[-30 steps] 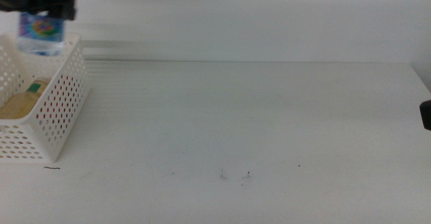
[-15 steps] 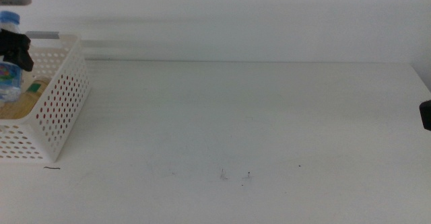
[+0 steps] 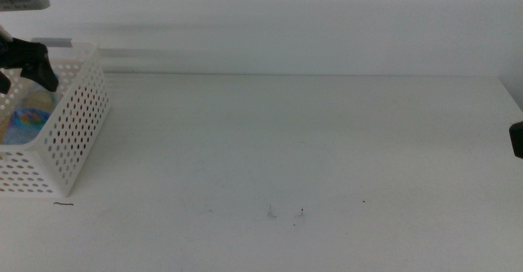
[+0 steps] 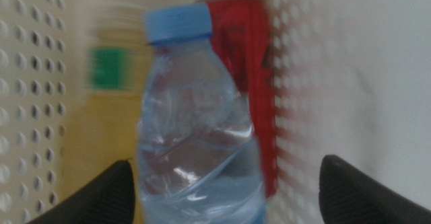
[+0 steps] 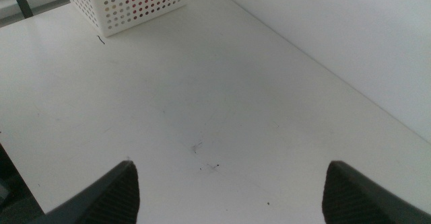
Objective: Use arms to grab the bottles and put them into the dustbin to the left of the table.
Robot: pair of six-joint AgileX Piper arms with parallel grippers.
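Clear plastic with a blue cap, the water bottle [image 4: 195, 123] lies inside the dustbin [image 3: 69, 133], straight ahead of the left gripper [image 4: 225, 183], whose jaws are spread wide and hold nothing. Its long axis runs from 6 to 12 o'clock between them, cap away. One red can [image 4: 252, 83] lies against it at 3 o'clock and one tea bottle [image 4: 108, 109] at 9 o'clock: three containers, all binned. The table [image 3: 310, 158] carries no bottles. The right gripper [image 5: 229, 190], jaws wide, waits at the table's 3 o'clock edge.
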